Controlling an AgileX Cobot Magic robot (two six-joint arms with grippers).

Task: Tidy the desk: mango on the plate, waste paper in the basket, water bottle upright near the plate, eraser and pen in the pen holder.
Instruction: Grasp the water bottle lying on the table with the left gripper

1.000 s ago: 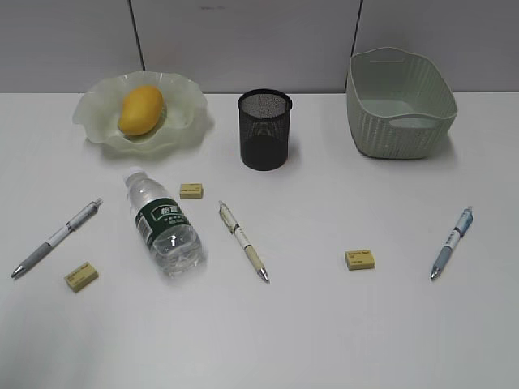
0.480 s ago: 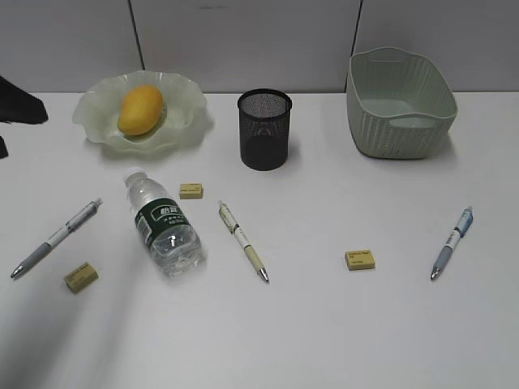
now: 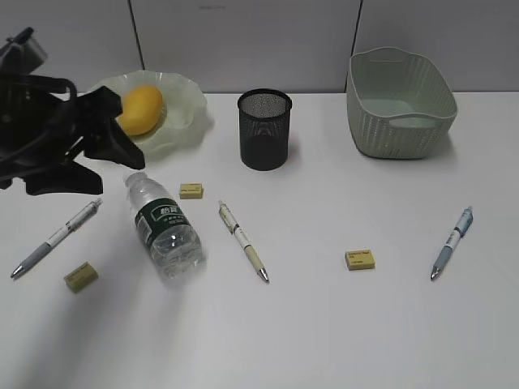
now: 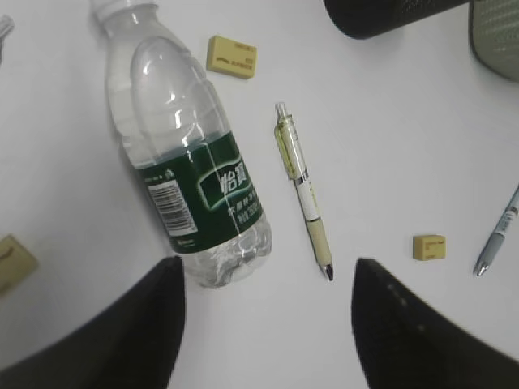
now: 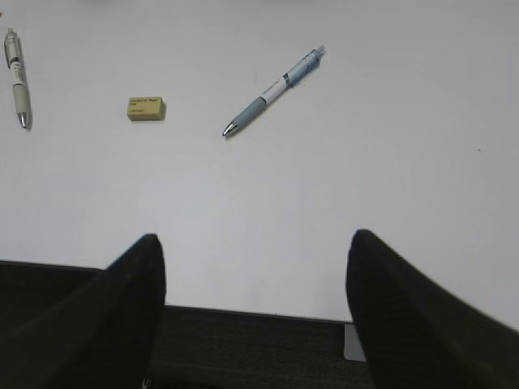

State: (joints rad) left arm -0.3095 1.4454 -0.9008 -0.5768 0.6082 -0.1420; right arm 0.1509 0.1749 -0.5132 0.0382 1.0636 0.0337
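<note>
Two grippers for us here: our left gripper [image 4: 268, 324] hangs with its jaws spread wide and empty just above the water bottle [image 4: 182, 166], which lies on its side on the desk [image 3: 324, 324] near the plate [image 3: 182, 113] holding the mango [image 3: 142, 109]. Our right gripper [image 5: 255, 312] is spread wide too, gripping nothing, back at the desk edge with a blue pen [image 5: 274, 89] and an eraser [image 5: 147, 108] ahead of it.
</note>
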